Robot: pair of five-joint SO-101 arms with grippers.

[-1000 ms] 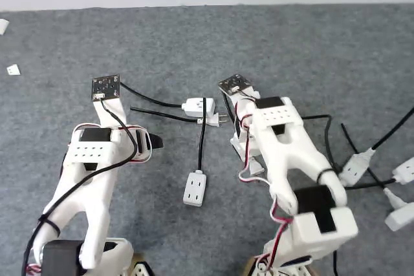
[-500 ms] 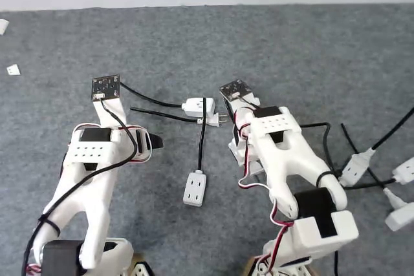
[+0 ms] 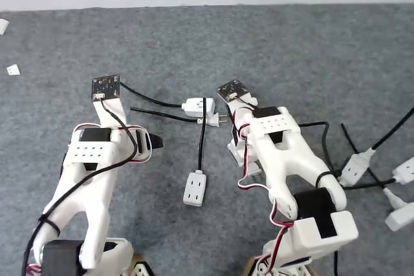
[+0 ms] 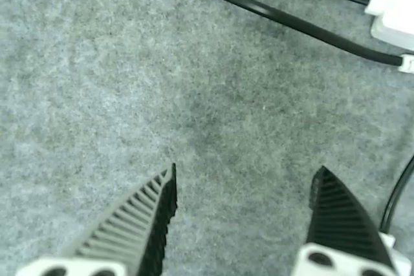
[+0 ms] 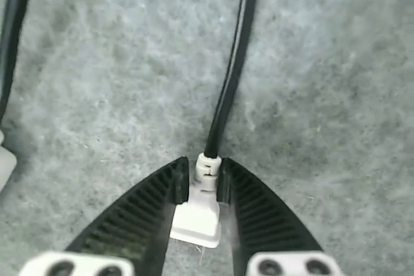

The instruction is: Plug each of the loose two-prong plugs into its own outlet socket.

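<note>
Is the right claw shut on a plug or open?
Shut on it: the right claw presses against both sides of the white plug, whose black cord leads away.

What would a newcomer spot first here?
The right hand pinches a white plug, its black cord trailing over the carpet. The left hand hangs open over bare carpet. A white outlet lies in the high view's lower middle.

The plug point(image 5: 196, 216) is white, its cord point(image 5: 233, 63) black, the right pincer point(image 5: 202, 167) ribbed black, carpet point(image 5: 330, 95) mottled grey.
</note>
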